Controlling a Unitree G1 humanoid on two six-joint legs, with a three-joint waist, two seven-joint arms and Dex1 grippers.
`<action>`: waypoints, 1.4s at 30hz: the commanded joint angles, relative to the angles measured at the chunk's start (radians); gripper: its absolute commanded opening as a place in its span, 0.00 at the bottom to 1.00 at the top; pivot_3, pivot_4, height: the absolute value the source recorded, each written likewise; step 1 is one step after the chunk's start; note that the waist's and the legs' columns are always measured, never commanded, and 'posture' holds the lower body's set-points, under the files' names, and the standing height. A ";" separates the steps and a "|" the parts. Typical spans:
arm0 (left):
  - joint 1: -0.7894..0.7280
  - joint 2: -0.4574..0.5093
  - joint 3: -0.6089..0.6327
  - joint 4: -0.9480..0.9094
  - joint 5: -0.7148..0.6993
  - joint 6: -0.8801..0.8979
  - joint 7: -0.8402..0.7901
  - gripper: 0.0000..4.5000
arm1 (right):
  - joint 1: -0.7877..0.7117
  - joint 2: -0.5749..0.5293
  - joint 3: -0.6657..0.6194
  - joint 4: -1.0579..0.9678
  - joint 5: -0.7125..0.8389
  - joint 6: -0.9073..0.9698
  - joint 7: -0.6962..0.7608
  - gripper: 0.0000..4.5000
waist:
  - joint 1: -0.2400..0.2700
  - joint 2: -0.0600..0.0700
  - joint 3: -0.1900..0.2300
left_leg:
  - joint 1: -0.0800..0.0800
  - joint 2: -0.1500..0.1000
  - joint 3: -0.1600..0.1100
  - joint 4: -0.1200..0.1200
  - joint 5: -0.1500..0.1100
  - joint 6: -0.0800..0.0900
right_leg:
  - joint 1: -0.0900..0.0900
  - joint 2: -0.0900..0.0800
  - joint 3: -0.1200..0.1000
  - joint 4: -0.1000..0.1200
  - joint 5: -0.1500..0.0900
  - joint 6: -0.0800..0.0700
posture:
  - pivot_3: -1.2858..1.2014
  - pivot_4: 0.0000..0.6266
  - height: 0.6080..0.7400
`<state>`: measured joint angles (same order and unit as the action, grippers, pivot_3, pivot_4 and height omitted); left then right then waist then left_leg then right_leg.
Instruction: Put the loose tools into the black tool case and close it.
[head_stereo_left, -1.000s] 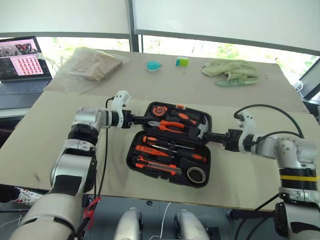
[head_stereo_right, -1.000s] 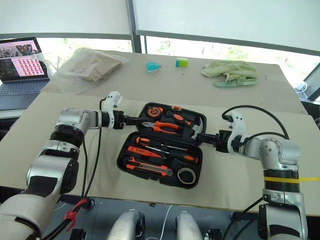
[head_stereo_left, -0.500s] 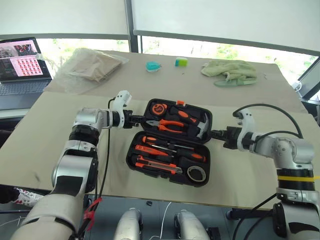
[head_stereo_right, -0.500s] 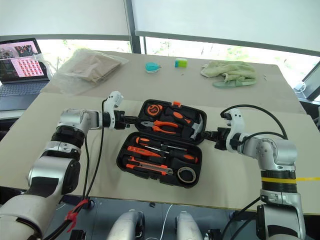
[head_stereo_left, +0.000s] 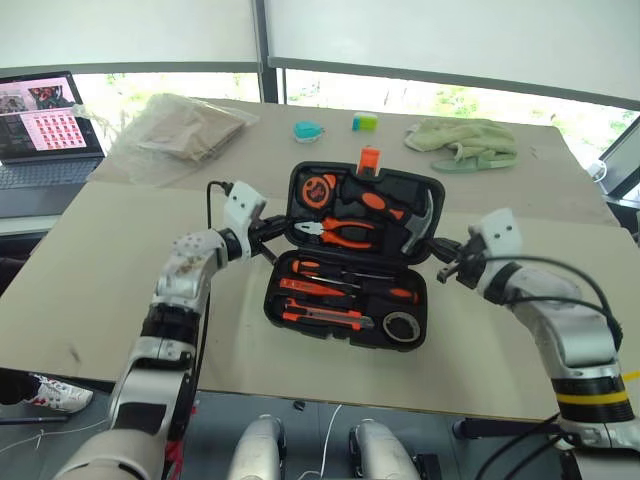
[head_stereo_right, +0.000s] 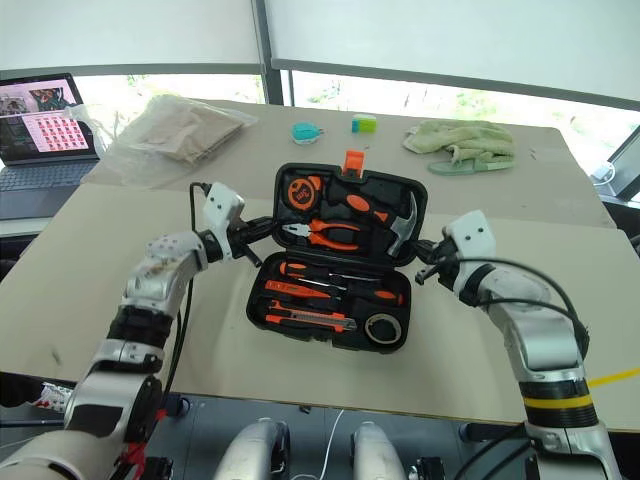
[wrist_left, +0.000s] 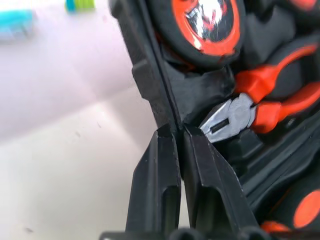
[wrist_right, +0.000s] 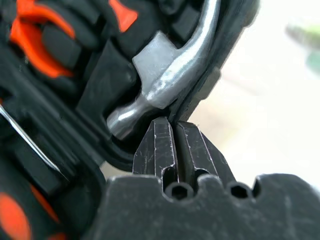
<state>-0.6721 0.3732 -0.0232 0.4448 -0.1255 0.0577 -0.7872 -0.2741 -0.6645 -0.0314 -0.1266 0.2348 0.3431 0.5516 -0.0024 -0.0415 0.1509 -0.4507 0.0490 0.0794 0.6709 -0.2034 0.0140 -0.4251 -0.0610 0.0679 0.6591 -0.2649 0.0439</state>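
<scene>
Beige tabletop (head_stereo_left: 90, 260) carries the black tool case (head_stereo_left: 350, 318) at its centre, lid (head_stereo_left: 365, 212) raised partway with the orange latch (head_stereo_left: 369, 158) on its top edge. Left gripper (wrist_left: 176, 131) is pinched closed on the lid's left rim; right gripper (wrist_right: 172, 125) is pinched closed on the right rim, beside the hammer (wrist_right: 165, 80). Screwdrivers (head_stereo_left: 345, 285), utility knife (head_stereo_left: 320, 316) and tape roll (head_stereo_left: 401, 326) sit in the base recesses. Pliers (head_stereo_left: 345, 233) and tape measure (head_stereo_left: 318, 187) sit in the lid. Laptop (head_stereo_left: 45, 130) stands at far left.
</scene>
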 joint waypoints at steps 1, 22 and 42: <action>0.045 0.021 -0.030 -0.074 0.069 -0.212 0.025 0.01 | 0.039 -0.037 -0.008 -0.004 -0.118 -0.261 0.013 0.00 | 0.001 0.000 0.000 | 0.000 0.000 0.000 0.000 0.000 0.000 | 0.000 0.000 0.000 0.000 0.000 0.000 | 0.52 0.24 1.00; 0.512 0.159 0.107 -0.460 0.011 -0.135 0.149 0.68 | 0.539 -0.126 -0.179 -0.144 -0.176 -0.728 0.036 0.58 | -0.006 0.002 -0.001 | 0.013 0.002 0.002 -0.002 0.000 -0.001 | 0.011 -0.001 0.001 0.001 0.000 0.000 | 0.52 0.24 1.00; -0.239 0.187 -0.187 0.371 0.111 -0.172 -0.315 0.17 | 0.645 -0.285 -0.069 -0.500 0.246 -0.056 0.395 0.00 | 0.012 -0.004 -0.002 | 0.023 0.003 0.004 -0.009 0.002 -0.003 | 0.023 0.001 -0.001 -0.013 0.000 -0.003 | 0.52 0.24 1.00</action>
<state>-0.8682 0.5630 -0.2023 0.7439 -0.0485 -0.0378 -1.0855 0.3865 -0.9553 -0.1221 -0.6194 0.4995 0.2696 0.9514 0.0092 -0.0455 0.1490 -0.4301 0.0515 0.0825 0.6615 -0.2016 0.0115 -0.4035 -0.0598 0.0665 0.6465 -0.2644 0.0413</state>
